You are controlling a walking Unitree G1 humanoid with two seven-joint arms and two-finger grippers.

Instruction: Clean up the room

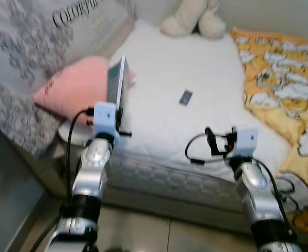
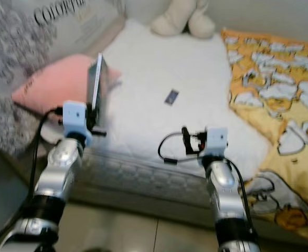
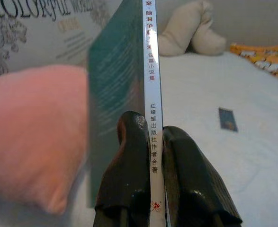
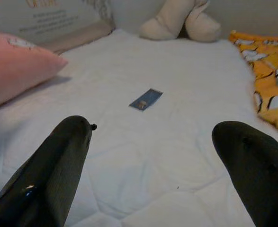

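My left gripper (image 3: 150, 137) is shut on a thin teal book (image 1: 116, 84) with a white spine, held upright on edge over the bed's near left corner, beside a pink pillow (image 1: 72, 88). The book's spine (image 3: 151, 85) runs straight out between the two black fingers (image 3: 129, 156). My right gripper (image 4: 153, 156) is open, with nothing between its fingers, hovering above the white mattress (image 1: 195, 68) near its front edge. A small blue card (image 4: 146, 99) lies flat on the mattress ahead of it, and I see that card (image 1: 186, 97) mid-bed in the head views.
A cream plush toy (image 1: 193, 18) sits at the head of the bed. A yellow patterned blanket (image 1: 285, 84) covers the right side and hangs over the edge. A grey patterned quilt (image 1: 22, 58) lies bunched at the left. Tiled floor (image 1: 159, 231) runs along the bed's front.
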